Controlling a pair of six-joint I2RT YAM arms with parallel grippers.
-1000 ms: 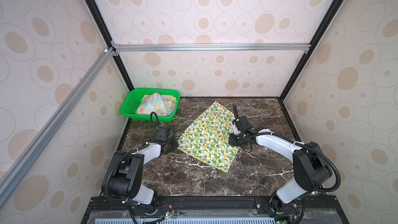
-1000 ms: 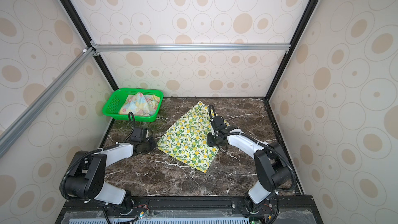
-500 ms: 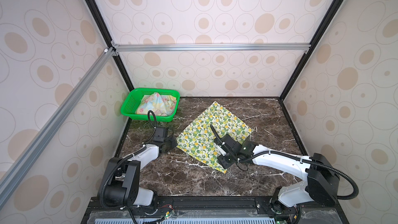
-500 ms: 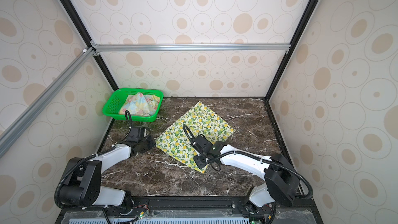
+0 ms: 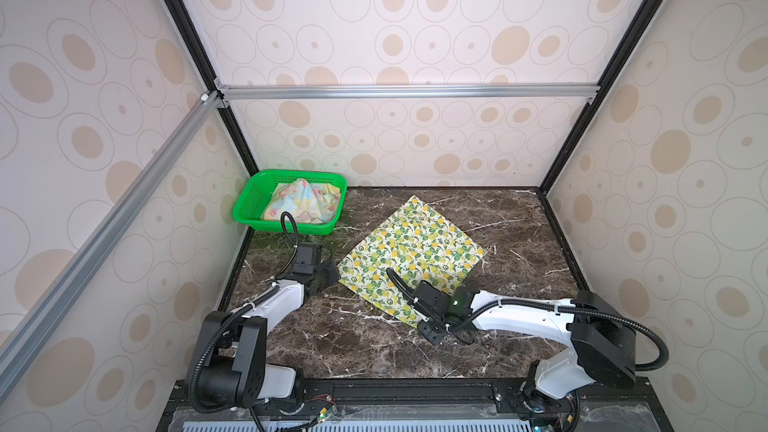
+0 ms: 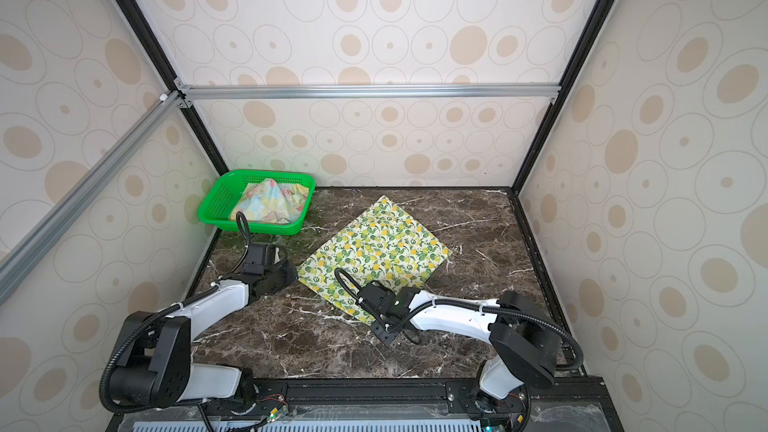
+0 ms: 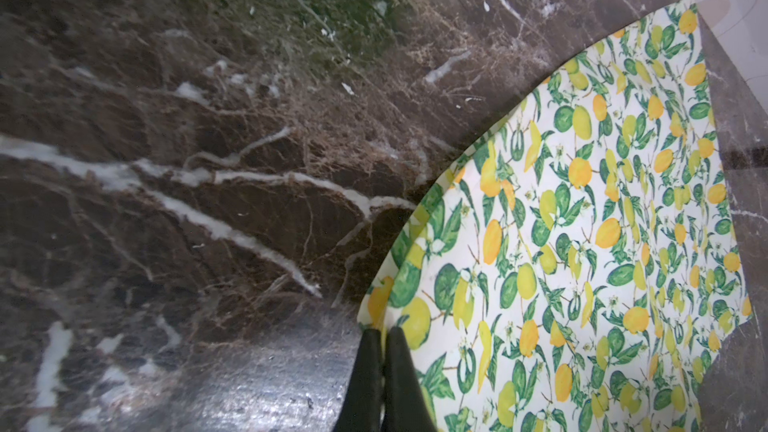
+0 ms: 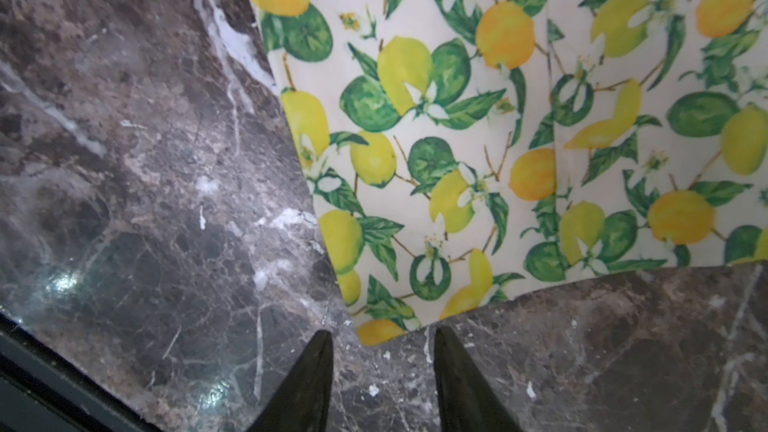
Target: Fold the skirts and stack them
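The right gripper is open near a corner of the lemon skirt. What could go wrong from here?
1. The right gripper is open, and only the tip of a corner of the lemon skirt lies between its fingers; closing now may catch too little cloth or one layer only.
2. The left gripper is shut at the very edge of another corner; whether it pinches cloth is unclear, so that corner might slip during a fold.
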